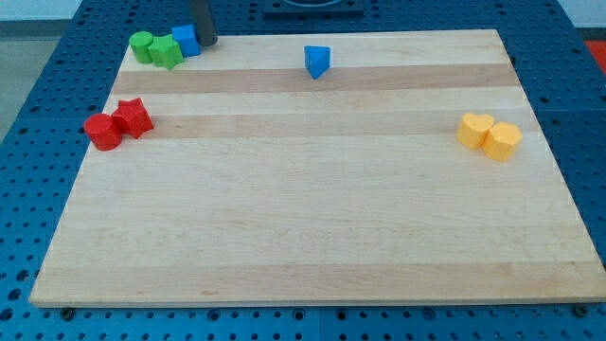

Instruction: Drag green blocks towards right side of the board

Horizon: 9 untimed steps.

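Pale maple-toned wood, banded in lengthwise strips, makes up the board (312, 237); surface smooth, matte, bare across the whole near half. It sits on a blue perforated table (28, 189).

Mid-depth, view's right: two yellow blocks (490, 135), touching, one heart-like, one roughly hexagonal. Mid-depth, view's left: red cylinder (101, 132) touching a red star-shaped block (133, 116). All blocks look like hard, glossy-matte moulded plastic with crisp edges.

Further back, centre: a blue triangular block (318, 61), alone.

Far left corner: the task's things. Green cylinder (141, 45) and a green star-like block (167, 51) sit touching, with a blue cube (186, 40) pressed against the star's right side. My tip (204, 42) rests just right of the blue cube, at the board's top edge. The rod has no jaws; it holds nothing and only contacts by pushing.

Judgement: the step in hand is approach, with no rightward travel of the greens achieved yet; they remain at the far left. The tip is on the wrong side for a rightward push. The next move calls for routing around the cluster to the greens' left side, then sweeping right. Risk: the blue cube lies in the path and will likely be carried along.
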Motion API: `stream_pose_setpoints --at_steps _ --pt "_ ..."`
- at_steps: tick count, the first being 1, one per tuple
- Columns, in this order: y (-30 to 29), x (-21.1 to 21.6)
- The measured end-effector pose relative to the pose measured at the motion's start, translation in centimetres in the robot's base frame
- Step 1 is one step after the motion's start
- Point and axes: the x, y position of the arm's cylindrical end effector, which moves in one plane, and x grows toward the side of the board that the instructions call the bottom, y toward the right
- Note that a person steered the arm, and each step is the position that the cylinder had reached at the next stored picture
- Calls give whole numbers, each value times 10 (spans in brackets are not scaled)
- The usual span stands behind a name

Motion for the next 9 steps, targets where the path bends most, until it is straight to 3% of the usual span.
stream_pose_setpoints --at_steps 1,3,4,5,9 --pt "2 1" --pt "-4 80" --pt "-72 109" --pt "-128 99" --pt "-130 64"
